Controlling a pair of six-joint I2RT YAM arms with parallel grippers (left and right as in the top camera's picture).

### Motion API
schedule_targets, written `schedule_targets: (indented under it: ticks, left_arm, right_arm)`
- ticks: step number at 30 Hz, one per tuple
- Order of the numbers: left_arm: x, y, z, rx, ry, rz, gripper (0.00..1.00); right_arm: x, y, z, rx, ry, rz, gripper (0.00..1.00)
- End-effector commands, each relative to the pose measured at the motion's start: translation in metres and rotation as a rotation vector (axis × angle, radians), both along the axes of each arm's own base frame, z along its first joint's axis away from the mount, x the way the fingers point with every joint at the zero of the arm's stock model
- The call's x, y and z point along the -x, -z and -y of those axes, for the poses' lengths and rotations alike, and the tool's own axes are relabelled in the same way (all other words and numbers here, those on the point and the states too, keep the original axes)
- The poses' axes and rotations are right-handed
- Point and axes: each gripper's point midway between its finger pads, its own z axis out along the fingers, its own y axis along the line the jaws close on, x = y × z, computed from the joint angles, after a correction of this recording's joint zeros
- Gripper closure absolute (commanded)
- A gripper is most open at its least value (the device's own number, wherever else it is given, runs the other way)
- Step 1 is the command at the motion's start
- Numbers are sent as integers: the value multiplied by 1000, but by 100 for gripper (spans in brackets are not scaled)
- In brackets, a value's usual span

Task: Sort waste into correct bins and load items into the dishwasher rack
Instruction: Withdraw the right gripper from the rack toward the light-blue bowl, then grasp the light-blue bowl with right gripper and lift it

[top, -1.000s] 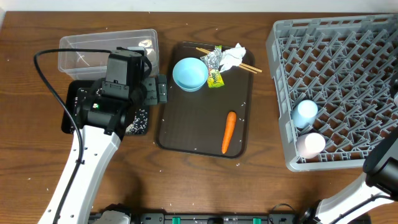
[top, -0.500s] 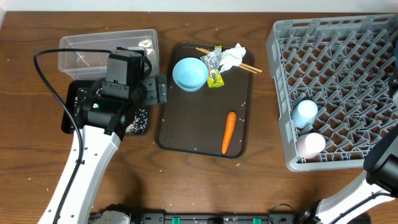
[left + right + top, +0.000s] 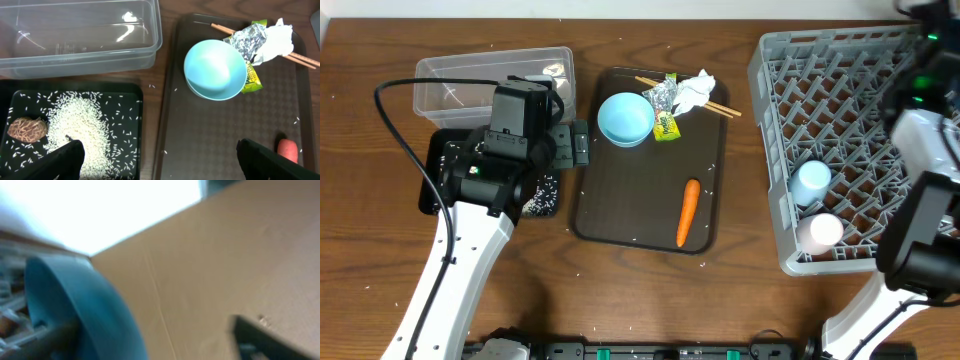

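My left gripper point(image 3: 162, 165) hangs open, one finger over the black tray point(image 3: 125, 90) and one over the brown serving tray. White rice point(image 3: 75, 125) and a brown lump point(image 3: 27, 129) lie in the black tray; the clear tub point(image 3: 80, 35) stands behind it. On the serving tray are a small light-blue bowl point(image 3: 625, 118), carrot point(image 3: 688, 211), tissue point(image 3: 697, 88), foil wrapper point(image 3: 665, 112) and chopsticks point(image 3: 720, 107). The rack point(image 3: 860, 60) holds a light-blue cup point(image 3: 812, 180) and a white-pink cup point(image 3: 820, 232). In the blurred right wrist view my right gripper point(image 3: 155, 340) is open, the large blue bowl point(image 3: 85, 305) by its left finger.
The brown serving tray point(image 3: 630, 200) lies between the black tray and the rack. My right arm point(image 3: 925, 120) reaches up along the rack's right side to the picture's top corner. Stray rice grains dot the wooden table point(image 3: 720, 300).
My right arm has swung up from the bottom right corner along the rack's right edge, and its jaws have opened. The left arm and the things on the trays have not moved.
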Motion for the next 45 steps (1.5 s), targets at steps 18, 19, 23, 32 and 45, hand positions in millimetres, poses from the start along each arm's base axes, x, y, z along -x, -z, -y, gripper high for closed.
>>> schedule_targets:
  ticks: [18, 19, 23, 32, 45]
  left_arm:
    - [-3, -5, -2, 0, -8, 9, 2]
    - [-3, -5, -2, 0, -8, 9, 2]
    - [-3, -5, -2, 0, -8, 9, 2]
    - [-3, -5, -2, 0, -8, 9, 2]
    - [-3, -5, -2, 0, -8, 9, 2]
  right_arm:
    - [-3, -79, -182, -210, -247, 253, 1]
    - [-9, -59, -208, -286, -313, 201, 1]
    - [-9, 4, -294, -652, -497, 80, 1]
    - [40, 77, -456, -1483, -679, -207, 1]
    - [65, 191, -515, -1609, -502, -437, 17]
